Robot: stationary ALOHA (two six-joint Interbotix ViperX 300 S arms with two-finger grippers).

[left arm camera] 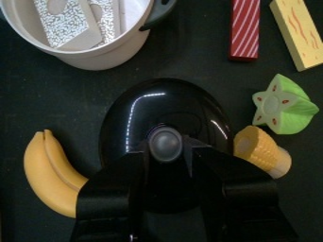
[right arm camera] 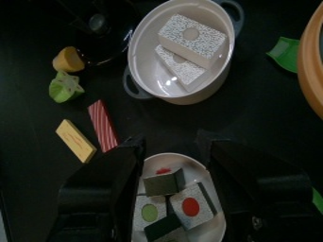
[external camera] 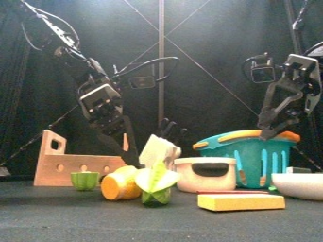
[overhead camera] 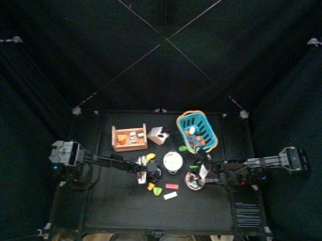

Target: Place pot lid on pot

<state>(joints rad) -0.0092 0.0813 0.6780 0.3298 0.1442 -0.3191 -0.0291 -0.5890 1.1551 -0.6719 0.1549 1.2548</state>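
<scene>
the lid (left arm camera: 164,123) is seen directly beneath the left end effector (left arm camera: 164,184), spread wide; the pot (left arm camera: 89,33) lies just beyond it.

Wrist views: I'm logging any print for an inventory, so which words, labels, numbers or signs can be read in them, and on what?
None: no readable text shows in any view.
Speckled grey-white blocks in the round white pot: a pattern only, no letters.
Small blocks with a red dot and green faces in the shallow white bowl: plain marks, no characters.
Glossy black domed pot lid: bare, only reflections.
</scene>
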